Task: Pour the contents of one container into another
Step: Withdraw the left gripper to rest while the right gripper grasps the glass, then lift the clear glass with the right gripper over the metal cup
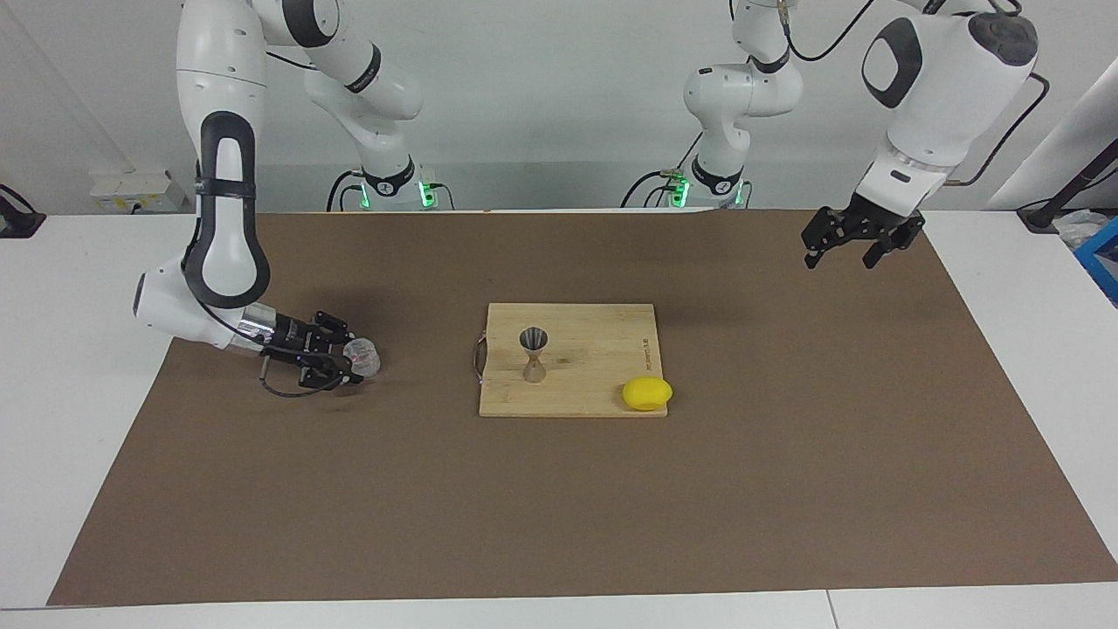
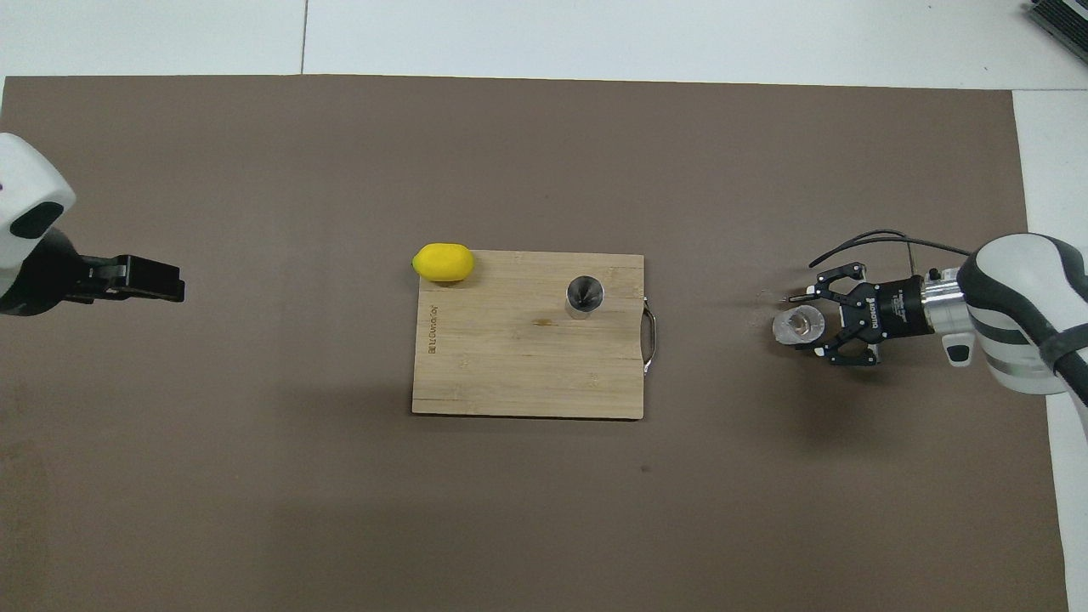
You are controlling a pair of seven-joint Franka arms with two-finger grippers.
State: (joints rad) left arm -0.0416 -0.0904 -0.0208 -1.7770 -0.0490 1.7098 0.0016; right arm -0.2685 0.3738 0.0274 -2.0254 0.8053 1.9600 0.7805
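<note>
Facing view: right pincer (image 1: 354, 362) lay low on the brown mat (image 1: 559, 507) toward the right arm's end of the surface, its fingers set either side of the glass tumbler (image 1: 362, 357); whether they already pressed the glass could not be told. The step in hand was judged to be the grasp. Done well, it would need a squeeze at mid-height on the wall, kept level, gentle enough that the tumbler doesn't skid or tip, and a straight lift before heading to the jigger (image 1: 534, 353). The jigger stood upright on the cutting board (image 1: 603, 384), well apart from the tumbler, with a lemon (image 1: 647, 393) at the board's corner. Left pincer (image 1: 852, 240) hung open over the mat at the left arm's end, still drawing back.

Overhead view: tumbler (image 2: 798, 326) sat upright between the right pincer's (image 2: 809, 324) fingertips, mouth up, contents unclear. Jigger (image 2: 585, 294) showed near the board's (image 2: 510, 374) handle edge. Left pincer (image 2: 153, 279) was seen edge-on over the mat.
</note>
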